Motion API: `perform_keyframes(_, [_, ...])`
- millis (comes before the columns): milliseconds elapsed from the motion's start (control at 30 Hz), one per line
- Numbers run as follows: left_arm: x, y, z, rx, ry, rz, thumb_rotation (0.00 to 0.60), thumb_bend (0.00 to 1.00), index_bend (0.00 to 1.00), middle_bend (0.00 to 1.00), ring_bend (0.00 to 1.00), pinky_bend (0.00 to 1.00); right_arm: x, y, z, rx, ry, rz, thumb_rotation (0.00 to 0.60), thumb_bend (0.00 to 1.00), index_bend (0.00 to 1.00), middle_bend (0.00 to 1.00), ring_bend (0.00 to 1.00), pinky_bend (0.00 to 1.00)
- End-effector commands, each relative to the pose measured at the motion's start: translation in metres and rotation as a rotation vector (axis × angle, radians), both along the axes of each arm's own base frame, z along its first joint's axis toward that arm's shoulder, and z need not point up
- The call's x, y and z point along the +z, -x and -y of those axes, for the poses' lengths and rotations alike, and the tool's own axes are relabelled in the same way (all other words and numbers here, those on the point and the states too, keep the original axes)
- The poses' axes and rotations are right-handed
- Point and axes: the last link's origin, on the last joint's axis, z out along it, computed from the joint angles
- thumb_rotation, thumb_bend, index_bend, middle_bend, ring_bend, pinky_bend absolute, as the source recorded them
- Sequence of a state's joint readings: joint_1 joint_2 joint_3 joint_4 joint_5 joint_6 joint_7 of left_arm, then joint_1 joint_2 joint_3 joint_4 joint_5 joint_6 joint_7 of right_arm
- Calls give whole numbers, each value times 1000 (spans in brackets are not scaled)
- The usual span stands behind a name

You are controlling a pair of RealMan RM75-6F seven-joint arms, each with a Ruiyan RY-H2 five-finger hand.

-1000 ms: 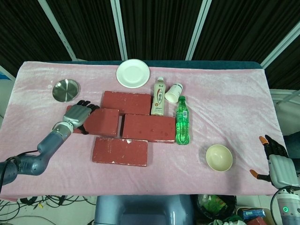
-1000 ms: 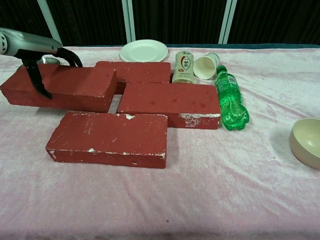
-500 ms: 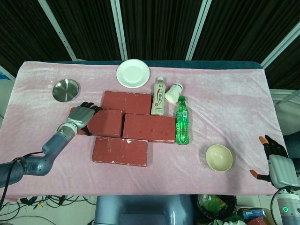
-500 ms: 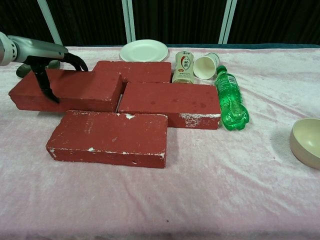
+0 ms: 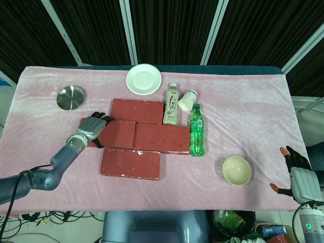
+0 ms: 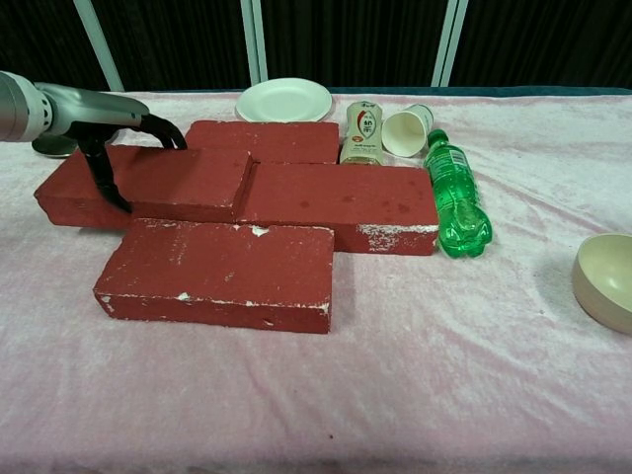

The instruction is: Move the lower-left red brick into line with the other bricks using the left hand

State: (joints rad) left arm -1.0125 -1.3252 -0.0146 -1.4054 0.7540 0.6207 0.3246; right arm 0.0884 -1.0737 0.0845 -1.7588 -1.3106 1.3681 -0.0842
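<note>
My left hand grips the left end of a red brick; its fingers reach over the far edge and its thumb is on the near face. The right end of that brick touches the middle-right red brick, forming one row. A third red brick lies just behind them. A fourth red brick, with chipped white edges, lies just in front. My right hand hangs off the table's lower right corner, holding nothing, fingers apart.
A white plate and a metal dish sit at the back. A tea bottle, a tipped paper cup and a lying green bottle flank the bricks' right side. A cream bowl stands front right.
My left hand has carried the gripped brick to the right until it closed the gap with the middle-right brick. The other bricks and the right hand have not moved.
</note>
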Motion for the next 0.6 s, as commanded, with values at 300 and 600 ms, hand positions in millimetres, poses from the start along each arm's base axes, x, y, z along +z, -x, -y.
perform_keyframes(300, [-3,2,1,-4,-12,-30,600,0,0,58,0,0,0,0,0,-1,0,-1,600,48,0,0,0,78])
perform_keyframes(600, [8,-7,11,-39,-66,-13,600,0,0,21,0,0,-1,0,0,-3,-2,-6,600,49,0,0,0,78])
